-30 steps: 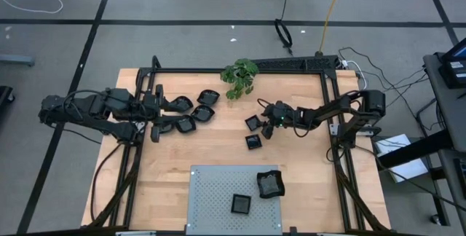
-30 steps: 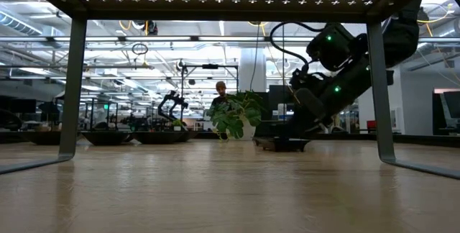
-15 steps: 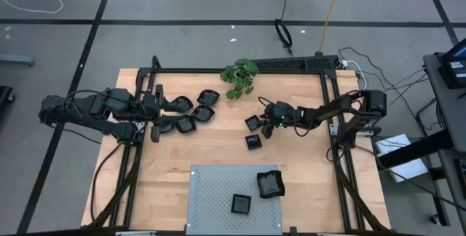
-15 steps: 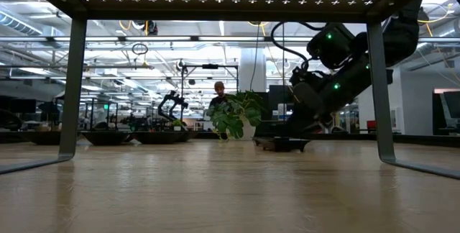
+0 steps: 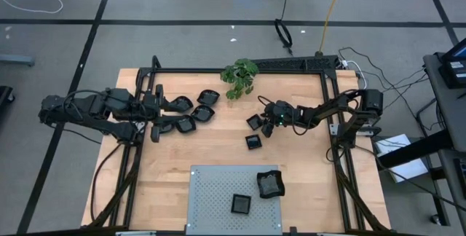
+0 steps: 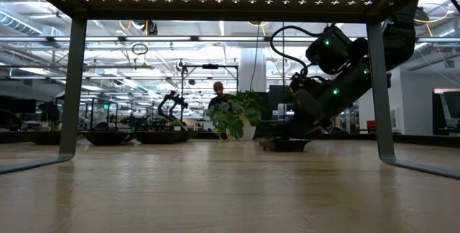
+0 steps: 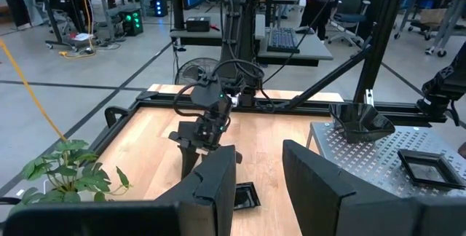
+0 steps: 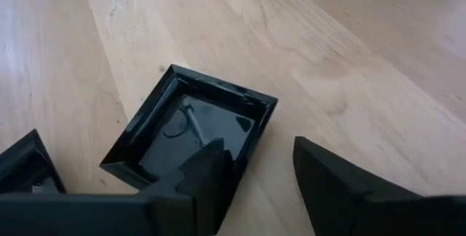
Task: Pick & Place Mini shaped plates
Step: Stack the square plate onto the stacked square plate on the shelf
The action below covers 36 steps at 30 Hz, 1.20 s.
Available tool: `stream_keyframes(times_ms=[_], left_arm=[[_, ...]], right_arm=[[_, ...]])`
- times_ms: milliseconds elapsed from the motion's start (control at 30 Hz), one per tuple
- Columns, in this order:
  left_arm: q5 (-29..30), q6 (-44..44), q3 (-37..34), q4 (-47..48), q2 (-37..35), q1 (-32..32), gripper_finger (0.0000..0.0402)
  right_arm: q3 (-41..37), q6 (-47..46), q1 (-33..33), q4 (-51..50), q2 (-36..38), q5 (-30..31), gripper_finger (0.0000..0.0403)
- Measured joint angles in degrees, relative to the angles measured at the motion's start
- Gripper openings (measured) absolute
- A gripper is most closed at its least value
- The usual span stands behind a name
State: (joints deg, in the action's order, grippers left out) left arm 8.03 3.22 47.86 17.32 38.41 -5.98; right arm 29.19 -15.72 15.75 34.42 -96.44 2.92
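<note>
Fingers of the right arm straddle the square plate's rim near the plant, half-closed for an edge pinch; left fingers parted, empty.

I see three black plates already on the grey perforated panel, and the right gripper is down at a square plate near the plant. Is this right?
Not quite. The high view shows two plates on the grey perforated panel, not three: a square plate and a larger plate. The rest holds: the right gripper is down at a square plate near the plant.
</note>
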Motion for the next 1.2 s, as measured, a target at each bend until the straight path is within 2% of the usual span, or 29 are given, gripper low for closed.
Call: stream_keyframes(times_ms=[133,533,967,1200], left_arm=[[0.0,0.0,0.01,0.0,-0.01,-0.02,0.012],[0.0,0.0,0.0,0.0,-0.02,0.0,0.012],[0.0,0.0,0.01,0.01,0.0,0.0,0.012],[0.0,0.0,0.0,0.0,-0.02,-0.02,0.012]], right_arm=[[0.0,0.34,0.02,0.06,-0.02,-0.07,0.0128],[0.0,1.66,0.02,0.5,-0.02,-0.15,0.0009],[0.0,2.09,0.02,2.6,0.2,-0.11,0.0003],[-0.04,3.55,0.01,6.05,3.79,0.87,0.0003]])
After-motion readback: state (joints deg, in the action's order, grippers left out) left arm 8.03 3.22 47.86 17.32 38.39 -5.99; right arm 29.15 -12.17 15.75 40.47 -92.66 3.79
